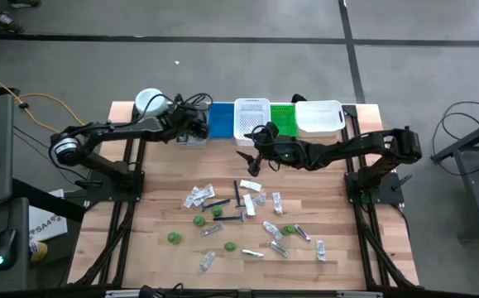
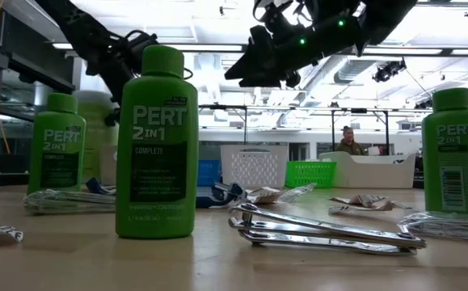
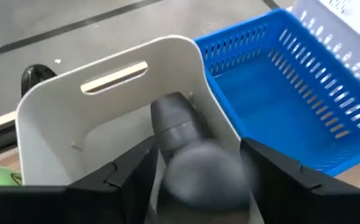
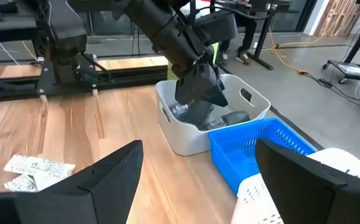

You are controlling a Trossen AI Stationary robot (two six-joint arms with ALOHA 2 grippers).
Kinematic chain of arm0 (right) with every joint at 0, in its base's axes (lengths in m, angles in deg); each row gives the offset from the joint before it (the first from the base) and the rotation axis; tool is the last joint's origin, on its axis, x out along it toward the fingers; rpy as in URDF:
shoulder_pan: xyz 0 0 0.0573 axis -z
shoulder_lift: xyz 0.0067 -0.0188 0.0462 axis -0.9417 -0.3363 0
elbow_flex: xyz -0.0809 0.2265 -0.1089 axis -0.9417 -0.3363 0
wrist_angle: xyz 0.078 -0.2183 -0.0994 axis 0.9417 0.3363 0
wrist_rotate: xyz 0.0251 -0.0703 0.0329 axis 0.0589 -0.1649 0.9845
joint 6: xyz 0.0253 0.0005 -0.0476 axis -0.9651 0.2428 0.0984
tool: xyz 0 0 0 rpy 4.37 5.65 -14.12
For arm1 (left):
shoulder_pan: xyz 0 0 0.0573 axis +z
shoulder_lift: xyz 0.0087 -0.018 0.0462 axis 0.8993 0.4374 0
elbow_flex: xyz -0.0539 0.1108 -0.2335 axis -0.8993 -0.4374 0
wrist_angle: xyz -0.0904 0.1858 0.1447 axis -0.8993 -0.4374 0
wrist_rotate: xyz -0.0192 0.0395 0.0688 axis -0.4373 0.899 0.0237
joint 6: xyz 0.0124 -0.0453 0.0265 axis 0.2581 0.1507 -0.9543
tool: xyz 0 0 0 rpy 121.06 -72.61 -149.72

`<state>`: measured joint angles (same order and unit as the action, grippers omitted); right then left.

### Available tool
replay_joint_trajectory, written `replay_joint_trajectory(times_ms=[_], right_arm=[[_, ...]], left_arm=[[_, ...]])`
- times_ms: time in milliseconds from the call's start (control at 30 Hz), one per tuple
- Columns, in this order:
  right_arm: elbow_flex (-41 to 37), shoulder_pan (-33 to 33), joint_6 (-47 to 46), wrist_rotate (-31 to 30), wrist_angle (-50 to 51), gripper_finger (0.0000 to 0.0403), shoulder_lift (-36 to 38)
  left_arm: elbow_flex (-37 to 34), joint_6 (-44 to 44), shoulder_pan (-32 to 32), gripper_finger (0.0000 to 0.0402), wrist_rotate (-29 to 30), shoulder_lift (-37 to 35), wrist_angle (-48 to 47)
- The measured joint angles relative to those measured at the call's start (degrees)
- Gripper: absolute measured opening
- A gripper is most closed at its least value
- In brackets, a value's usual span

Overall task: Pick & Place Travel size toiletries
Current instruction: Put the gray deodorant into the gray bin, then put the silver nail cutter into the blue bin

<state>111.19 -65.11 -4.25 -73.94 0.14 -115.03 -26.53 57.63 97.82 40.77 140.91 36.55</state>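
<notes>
The toiletries lie scattered on the wooden table: small green bottles (image 1: 199, 221) (image 2: 156, 141), clear sachets (image 1: 198, 195) (image 4: 33, 168), silvery tubes (image 2: 322, 230) and thin dark sticks (image 1: 216, 203). My left gripper (image 1: 191, 128) (image 3: 195, 180) hangs over the grey bin (image 1: 191, 141) (image 3: 55, 112) at the far edge, opening to release a dark grey oblong piece (image 3: 183, 140). More dark pieces (image 4: 232, 117) rest inside that bin. My right gripper (image 1: 251, 159) (image 4: 198, 186) (image 2: 254, 65) hovers open above the table, in front of the white basket (image 1: 251, 118), touching nothing. My left gripper is letting go of the dark grey oblong piece between its two fingers (image 3: 130, 180), coming from above and pointing down into the grey bin. The piece lies along the fingers, and its far end (image 3: 173, 109) (image 4: 192, 113) points down inside the bin's walls. The pads themselves are hidden by the piece.
A row of bins lines the far edge: grey, blue (image 1: 220, 120) (image 3: 279, 93), white basket, green (image 1: 283, 120), white (image 1: 318, 117). A white-lidded jar (image 1: 150, 102) stands left of them. A person (image 2: 348, 141) sits in the room behind.
</notes>
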Motion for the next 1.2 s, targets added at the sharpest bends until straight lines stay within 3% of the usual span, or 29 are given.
replay_joint_trajectory(times_ms=[267, 533, 633, 800, 1200], right_arm=[[0.0, 0.0, -1.7, 0.0, 1.7, 0.0305, 0.0], [0.0, -0.5, -7.6, 0.3, 8.1, 0.0305, 2.8], [0.0, -0.5, -15.7, 4.5, 10.1, 0.0305, 3.7], [0.0, -1.6, -17.2, 8.6, 14.0, 0.0305, 4.1], [0.0, -3.1, -28.2, 7.6, 34.5, 0.0305, 14.6]], left_arm=[[0.0, 0.5, 0.0, 0.0252, 0.0, -1.2, -0.1], [0.0, -1.9, -3.3, 0.0254, -1.7, -7.1, -1.5], [0.0, -4.7, -6.1, 0.0254, -1.4, -9.0, -1.8], [0.0, -9.4, -11.1, 0.0254, -1.3, -11.1, -1.3], [-0.1, -11.4, -18.8, 0.0255, -3.5, -12.9, -2.0]])
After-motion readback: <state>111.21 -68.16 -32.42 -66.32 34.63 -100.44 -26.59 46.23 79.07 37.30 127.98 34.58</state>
